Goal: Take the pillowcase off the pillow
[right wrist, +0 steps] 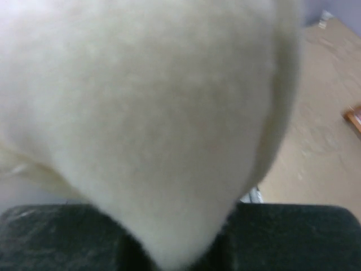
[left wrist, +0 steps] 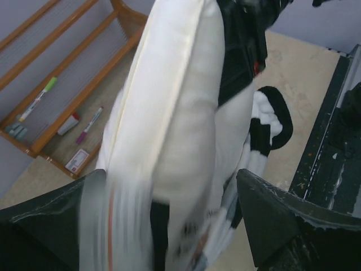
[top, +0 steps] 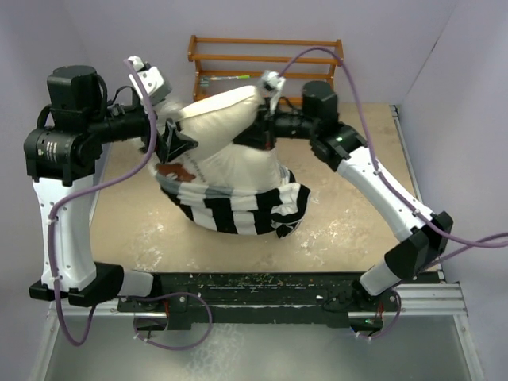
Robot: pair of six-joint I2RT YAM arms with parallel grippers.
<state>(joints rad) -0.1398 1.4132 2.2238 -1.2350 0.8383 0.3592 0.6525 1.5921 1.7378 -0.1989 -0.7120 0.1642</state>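
Note:
The cream pillow (top: 226,135) is held up off the table between my two grippers. The black-and-white striped pillowcase (top: 238,210) is bunched around its lower end and rests on the table. My left gripper (top: 181,144) is at the pillow's left side. In the left wrist view its jaws (left wrist: 169,226) stand wide open, with the blurred pillow (left wrist: 180,113) and pillowcase (left wrist: 265,121) between them. My right gripper (top: 258,131) is at the pillow's upper right. In the right wrist view the pillow (right wrist: 152,101) fills the frame, and the gripper (right wrist: 175,248) is pinched shut on it.
A wooden rack (top: 262,55) stands at the back of the table, behind the pillow. In the left wrist view the rack (left wrist: 62,84) holds markers (left wrist: 36,101). The tan tabletop (top: 341,222) extends to the right, with a metal rail (top: 278,298) along the near edge.

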